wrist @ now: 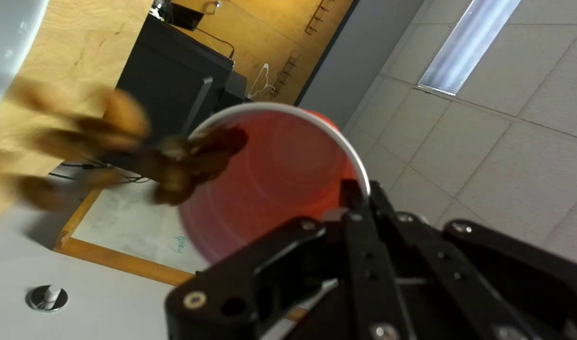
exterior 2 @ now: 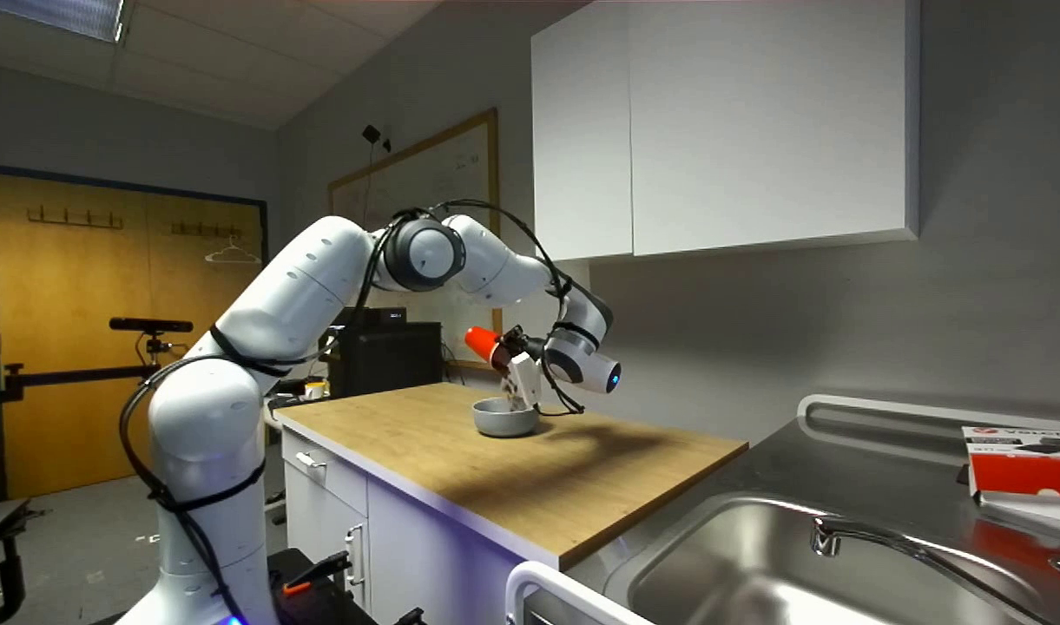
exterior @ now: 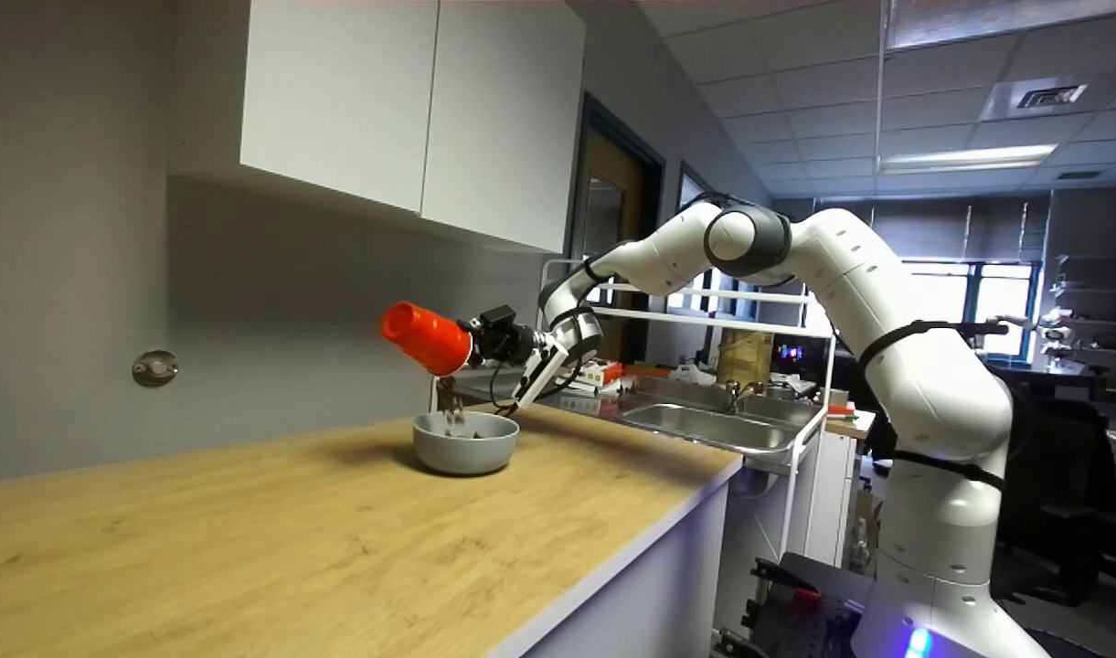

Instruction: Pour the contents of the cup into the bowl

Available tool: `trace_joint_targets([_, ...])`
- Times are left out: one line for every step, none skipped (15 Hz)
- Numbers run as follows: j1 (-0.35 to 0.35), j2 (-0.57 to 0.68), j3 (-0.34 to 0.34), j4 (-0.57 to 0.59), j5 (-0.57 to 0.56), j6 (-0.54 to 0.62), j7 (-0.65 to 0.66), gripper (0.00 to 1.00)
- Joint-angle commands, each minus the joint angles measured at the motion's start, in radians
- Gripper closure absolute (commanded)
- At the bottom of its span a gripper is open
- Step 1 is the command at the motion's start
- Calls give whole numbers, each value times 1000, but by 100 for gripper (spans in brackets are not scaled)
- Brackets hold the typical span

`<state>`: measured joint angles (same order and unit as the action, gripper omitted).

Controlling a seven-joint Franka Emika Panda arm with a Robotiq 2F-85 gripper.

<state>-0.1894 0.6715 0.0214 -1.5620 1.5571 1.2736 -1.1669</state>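
The red-orange cup [exterior: 427,339] is tipped above the bowl in both exterior views, mouth lower than base; it also shows [exterior 2: 481,343]. In the wrist view I look into the cup [wrist: 288,165], which has a white rim. My gripper [wrist: 366,191] is shut on the cup's wall at the rim, one finger inside and one outside. Brown pieces [wrist: 189,165] spill over the rim, blurred in motion; they also fall in an exterior view [exterior: 449,398]. The grey bowl [exterior: 466,448] stands upright on the counter under the stream, with some pieces inside. Its edge shows in the wrist view [wrist: 7,42].
The wooden counter [exterior: 338,539] bears the bowl. White wall cabinets [exterior: 338,100] hang above the cup and arm. A metal sink [exterior 2: 738,555] with a faucet [exterior 2: 885,542] and a red-white box [exterior 2: 1024,469] lie beyond the counter's end. A wall stands behind.
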Motion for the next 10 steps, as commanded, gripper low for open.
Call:
trace_joint_targets([2, -6, -20, -25, 48, -42, -31, 99])
trace_joint_targets([4, -6, -24, -28, 56, -50, -31, 99])
trace_joint_targets([6, -9, -28, -31, 63, -55, -30, 99])
trace_joint_targets([9, -12, -32, -34, 67, -57, -26, 99])
trace_joint_targets([10, -13, -34, -34, 71, -61, -25, 99])
trace_joint_targets([11, -14, -36, -33, 72, -62, -24, 99])
trace_joint_targets([14, -17, -38, -33, 71, -60, -22, 99])
trace_joint_targets([15, -17, -40, -33, 71, -60, -20, 99])
trace_joint_targets([18, -18, -42, -32, 70, -57, -20, 99])
trace_joint_targets([20, -19, -44, -33, 69, -53, -16, 99])
